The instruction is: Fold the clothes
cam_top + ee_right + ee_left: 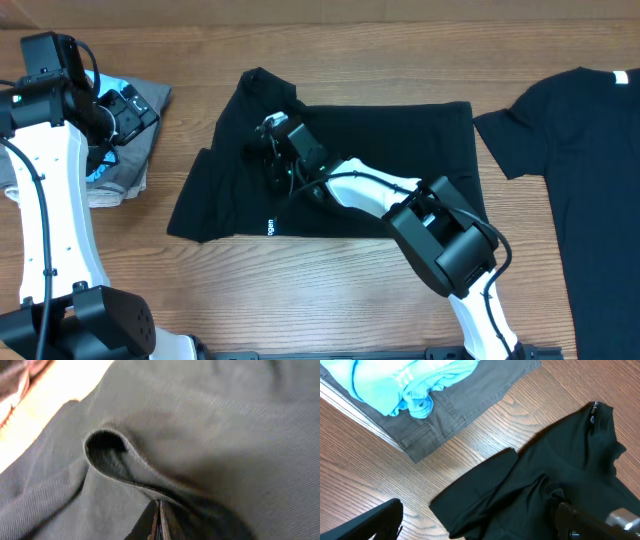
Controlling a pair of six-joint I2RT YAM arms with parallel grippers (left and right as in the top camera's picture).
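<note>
1. One wooden counter [330, 290] carries everything, and both arms reach over it from the near edge.
2. Two black T-shirts lie on it. The centre T-shirt [400, 150] is in the middle, partly folded, with one sleeve out to the left. The right T-shirt [590, 170] lies spread flat at the right edge, partly out of the overhead view, apart from the first one.
3. The right arm [440, 235] stretches across the centre T-shirt toward its upper left part.
4. The left arm [50, 190] stands at the left side, over a small pile.
5. The pile is a grey garment [470, 400] with a light blue garment [395, 380] on top, near the sleeve of the centre T-shirt but not touching it.
6. The right gripper [159, 520] is closed tight and pinches a raised fold of the centre T-shirt.
7. The left gripper [125, 115] hangs above the pile with its fingers spread wide and holds nothing.
8. Small white logo text [270, 227] shows near the lower edge of the centre T-shirt.
9. A white neck label [620, 77] shows at the collar of the right T-shirt.
</note>
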